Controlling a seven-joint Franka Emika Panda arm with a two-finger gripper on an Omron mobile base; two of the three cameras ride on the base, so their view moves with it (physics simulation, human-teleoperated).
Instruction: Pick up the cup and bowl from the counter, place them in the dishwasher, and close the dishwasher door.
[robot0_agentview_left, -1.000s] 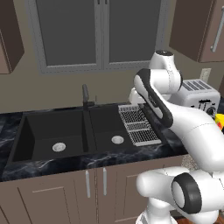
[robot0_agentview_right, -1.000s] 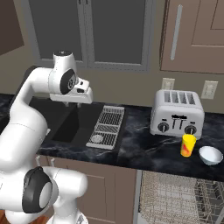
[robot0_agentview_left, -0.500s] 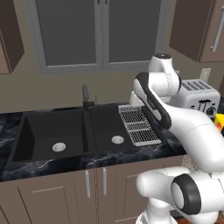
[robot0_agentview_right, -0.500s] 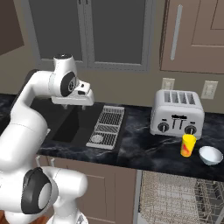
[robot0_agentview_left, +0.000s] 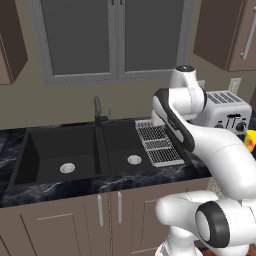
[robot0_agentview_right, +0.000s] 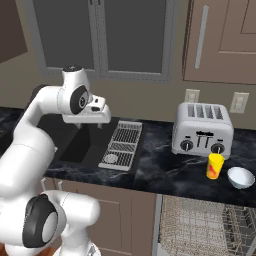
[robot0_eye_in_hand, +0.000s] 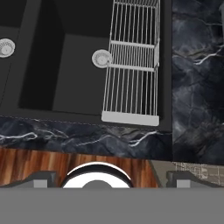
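The claw (robot0_eye_in_hand: 105, 179) hangs above the sink (robot0_agentview_right: 75, 142) with tips spread wide and nothing between them — likely readied for a grab. The cup (robot0_agentview_right: 215, 166) and bowl (robot0_agentview_right: 240, 177) wait on the countertop (robot0_agentview_right: 165, 170) at its three o'clock, above the dishwasher (robot0_agentview_right: 200, 225) rack — pulled out, ready to load.

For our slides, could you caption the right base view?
Arm over the sink; yellow cup and white bowl wait beside the toaster.

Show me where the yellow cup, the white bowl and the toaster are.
cup (robot0_agentview_right: 215, 166), right base view, middle of its yellow side.
bowl (robot0_agentview_right: 240, 177), right base view, its white outer wall.
toaster (robot0_agentview_right: 202, 131), right base view, its silver front face.
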